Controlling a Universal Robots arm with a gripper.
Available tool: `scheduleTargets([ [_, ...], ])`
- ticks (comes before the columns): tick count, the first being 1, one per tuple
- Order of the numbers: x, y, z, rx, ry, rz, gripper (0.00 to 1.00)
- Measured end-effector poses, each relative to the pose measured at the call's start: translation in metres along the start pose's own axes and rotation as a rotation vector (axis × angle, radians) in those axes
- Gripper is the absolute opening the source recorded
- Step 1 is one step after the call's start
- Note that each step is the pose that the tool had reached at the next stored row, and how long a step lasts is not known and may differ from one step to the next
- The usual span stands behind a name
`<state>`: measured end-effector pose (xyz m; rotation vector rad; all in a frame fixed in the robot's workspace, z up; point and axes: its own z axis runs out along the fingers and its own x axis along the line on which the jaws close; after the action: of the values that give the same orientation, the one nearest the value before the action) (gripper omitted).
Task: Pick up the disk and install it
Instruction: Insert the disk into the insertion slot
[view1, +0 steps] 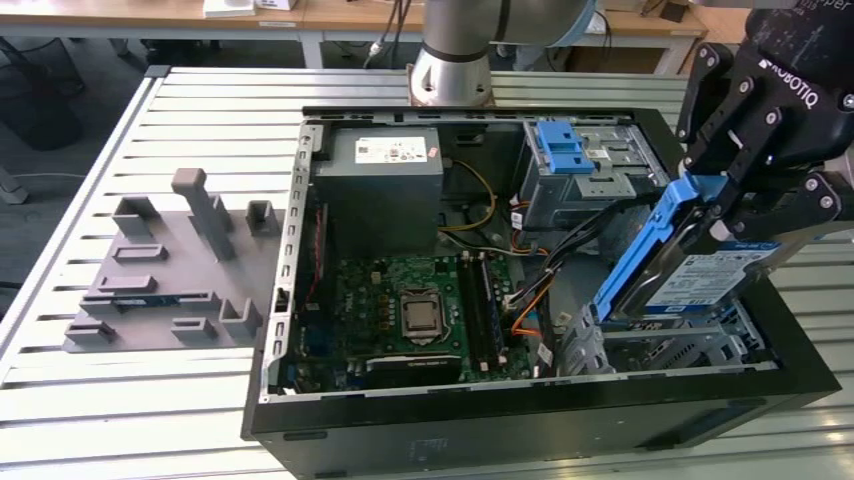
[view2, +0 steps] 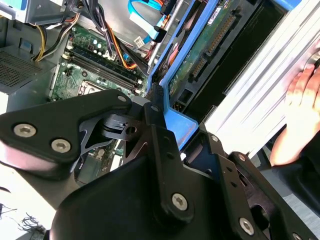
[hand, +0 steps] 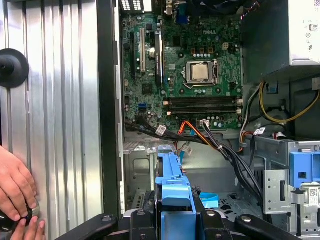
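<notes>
Pinching one disk (view1: 727, 275) tight with one gripper (view1: 754, 205), tilted over one open computer case (view1: 534, 420), near one hand (view2: 300, 105) on one table (view2: 260, 85).

In the exterior view the gripper (view1: 742, 212) is cut off by the picture's edge above its fingers, which cover the upper end of the disk (view1: 714, 277) they clamp. The disk's lower end seems to meet the metal cage (view1: 667, 345) below the gripper. In the first wrist view a hand (hand: 15, 192) is cut by the edge.
</notes>
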<state>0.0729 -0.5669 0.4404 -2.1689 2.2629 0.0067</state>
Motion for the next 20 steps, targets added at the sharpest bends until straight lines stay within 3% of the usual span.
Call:
scheduleTargets([
  [20,0.0013,-0.0001,0.0069,0.0000,0.0000,0.000,0.36],
])
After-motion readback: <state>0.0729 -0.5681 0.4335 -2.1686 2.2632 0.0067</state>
